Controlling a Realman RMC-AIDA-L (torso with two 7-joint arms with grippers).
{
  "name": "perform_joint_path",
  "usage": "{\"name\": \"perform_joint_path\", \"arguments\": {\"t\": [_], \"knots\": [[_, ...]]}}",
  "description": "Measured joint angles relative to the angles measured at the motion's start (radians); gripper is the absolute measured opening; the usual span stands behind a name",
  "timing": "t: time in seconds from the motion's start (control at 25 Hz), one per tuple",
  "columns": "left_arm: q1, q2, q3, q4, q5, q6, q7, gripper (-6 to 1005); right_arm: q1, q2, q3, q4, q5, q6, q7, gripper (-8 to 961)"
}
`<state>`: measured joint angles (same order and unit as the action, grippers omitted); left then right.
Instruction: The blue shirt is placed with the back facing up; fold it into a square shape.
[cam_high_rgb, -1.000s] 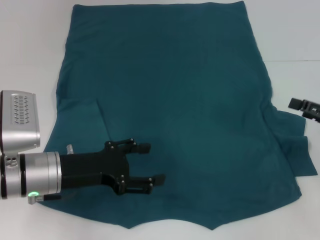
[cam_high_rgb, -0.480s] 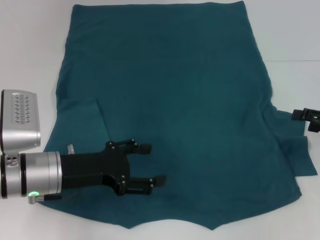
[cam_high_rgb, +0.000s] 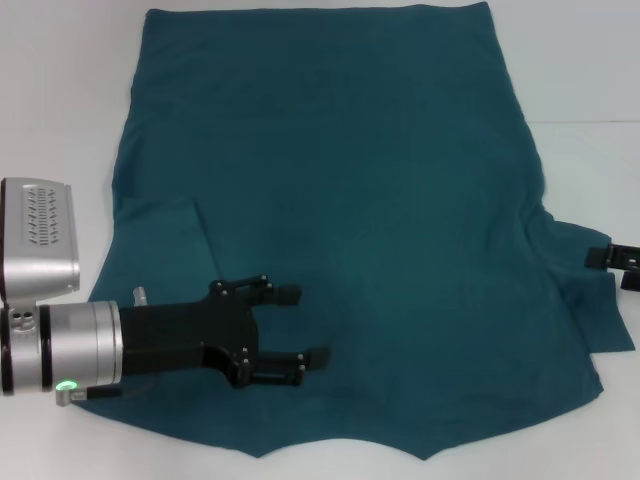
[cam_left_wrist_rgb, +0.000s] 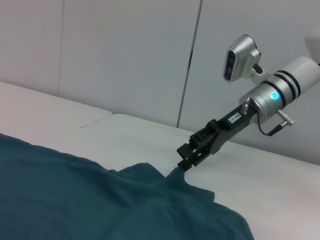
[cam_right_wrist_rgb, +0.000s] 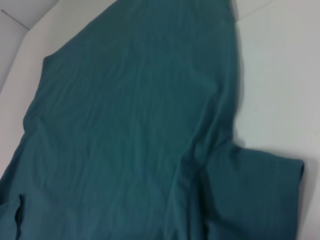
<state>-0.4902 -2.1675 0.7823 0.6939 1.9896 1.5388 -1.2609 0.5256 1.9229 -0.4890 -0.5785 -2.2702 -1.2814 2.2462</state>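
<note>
Lying flat, blue shirt (cam_high_rgb: 360, 210), collar toward the robot

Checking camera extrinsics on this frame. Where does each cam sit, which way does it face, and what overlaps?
Head: above, looking forward and down on the blue shirt spread on the white table; left gripper open over the shirt, right gripper at its sleeve.
Left wrist: low over the shirt, facing across to the right gripper at the sleeve.
Right wrist: looks down on the shirt; no arm visible.
Shared: the shirt in all; right gripper in head and left wrist.
</note>
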Motion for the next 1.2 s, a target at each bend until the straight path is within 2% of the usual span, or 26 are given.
{"name": "perform_joint_path", "arguments": {"t": [0.16,0.44,0.84,1.08,1.2], "knots": [[-0.001,0.0,-0.001,-0.002,0.0,-0.002,0.0,888,-0.003,0.008,0.004,0.006,0.003,0.013,-0.008,853],[-0.001,0.002,-0.002,0.0,-0.002,-0.003,0.0,887,-0.003,0.051,0.016,0.009,0.024,0.063,-0.035,850],[0.003,0.002,-0.005,0.0,-0.002,-0.003,0.003,887,-0.011,0.072,0.026,0.013,0.07,0.079,-0.076,847],[0.004,0.001,-0.005,-0.001,-0.001,-0.003,0.003,887,-0.012,0.073,0.029,0.038,0.074,0.085,-0.083,845],[0.004,0.001,-0.005,-0.001,0.0,-0.003,0.003,887,-0.015,0.073,0.058,0.045,0.075,0.085,-0.101,771]]}}
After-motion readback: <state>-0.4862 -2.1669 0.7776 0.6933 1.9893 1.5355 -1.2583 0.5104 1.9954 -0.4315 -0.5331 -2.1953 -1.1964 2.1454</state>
